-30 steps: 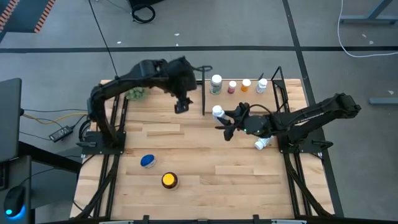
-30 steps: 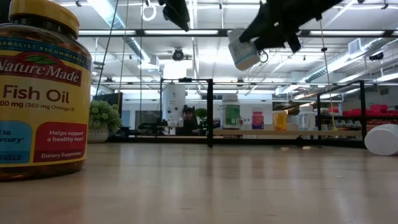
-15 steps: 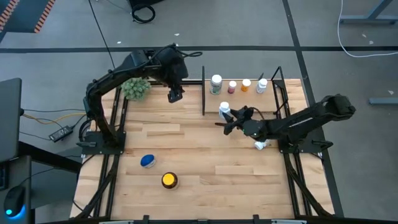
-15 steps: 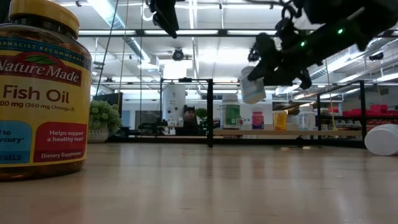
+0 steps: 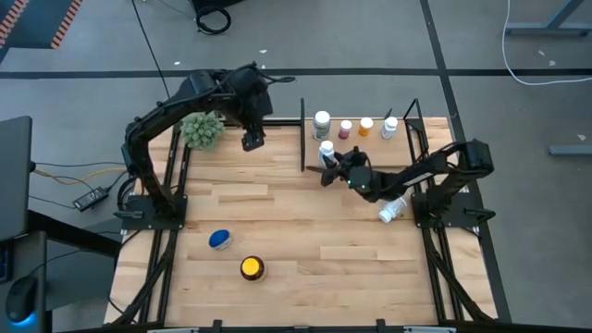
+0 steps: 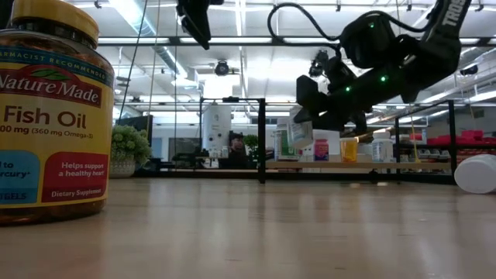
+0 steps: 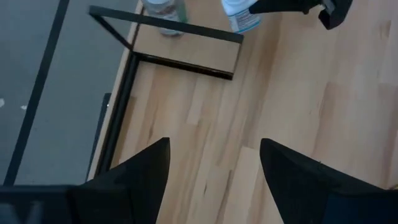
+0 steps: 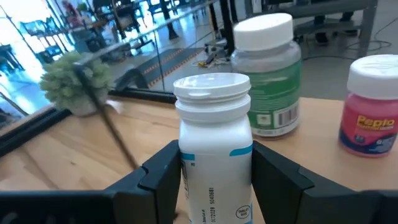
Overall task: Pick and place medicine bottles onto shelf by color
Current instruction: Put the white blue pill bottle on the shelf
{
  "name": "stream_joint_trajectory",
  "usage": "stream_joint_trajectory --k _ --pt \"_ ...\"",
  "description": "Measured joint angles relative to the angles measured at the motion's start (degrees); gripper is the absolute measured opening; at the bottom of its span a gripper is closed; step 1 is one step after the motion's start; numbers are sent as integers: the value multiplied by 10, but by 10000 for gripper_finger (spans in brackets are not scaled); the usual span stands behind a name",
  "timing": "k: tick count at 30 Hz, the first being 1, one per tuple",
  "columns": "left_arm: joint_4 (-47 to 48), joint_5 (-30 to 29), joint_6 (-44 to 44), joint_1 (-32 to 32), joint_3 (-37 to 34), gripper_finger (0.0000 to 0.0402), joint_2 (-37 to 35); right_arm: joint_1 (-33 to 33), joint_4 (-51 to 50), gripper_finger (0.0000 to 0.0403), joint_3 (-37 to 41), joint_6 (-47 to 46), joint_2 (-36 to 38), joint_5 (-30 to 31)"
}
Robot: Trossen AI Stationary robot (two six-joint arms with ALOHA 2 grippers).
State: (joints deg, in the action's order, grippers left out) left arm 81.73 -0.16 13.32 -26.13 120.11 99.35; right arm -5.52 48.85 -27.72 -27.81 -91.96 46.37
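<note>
My right gripper (image 5: 331, 168) is shut on a white-capped white medicine bottle (image 8: 214, 155) over the left end of the shelf (image 5: 370, 153), in front of a green-labelled bottle (image 8: 270, 81). On the shelf board stand the green bottle (image 5: 321, 123), a pink one (image 5: 345, 129), an orange one (image 5: 366, 127) and a pale one (image 5: 389, 126). My left gripper (image 5: 252, 139) hangs open high above the table's far left part, beside the green plant ball (image 5: 203, 129); nothing is between its fingers (image 7: 143, 180). My right gripper pinches the bottle's body (image 8: 186, 180) below the cap between its two fingers (image 8: 158, 177), one on each side. The fingers come nearly level from the table's right and near side. The bottle (image 6: 301, 133) stands upright, lifted a little above the shelf board.
A white bottle (image 5: 388, 213) lies on its side on the table by the right arm's base. A blue-lidded bottle (image 5: 219, 240) and an amber, yellow-lidded Fish Oil bottle (image 5: 252, 268) stand near the table's front left. Black shelf posts (image 5: 302, 139) rise at the shelf's corners.
My right gripper has come down and toward the far edge with the white bottle, from high over the table to just above the shelf's left end; the bottle has turned from tilted to upright. My left gripper has drifted toward the table's far left, near the plant ball.
</note>
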Motion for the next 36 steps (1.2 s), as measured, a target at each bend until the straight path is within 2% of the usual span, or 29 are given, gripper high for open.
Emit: stream_joint_trajectory --k 8,18,25,36 --pt "-6 0 25 -31 0 252 -5 -52 -7 180 0 29 0 -81" --pt "-10 0 30 -53 0 247 -5 -88 -11 180 0 40 0 -150" --pt "-11 0 30 -53 0 245 -5 -90 -16 181 0 41 0 -156" --pt "-10 0 23 -53 0 243 -5 -90 -25 221 0 40 -4 -162"
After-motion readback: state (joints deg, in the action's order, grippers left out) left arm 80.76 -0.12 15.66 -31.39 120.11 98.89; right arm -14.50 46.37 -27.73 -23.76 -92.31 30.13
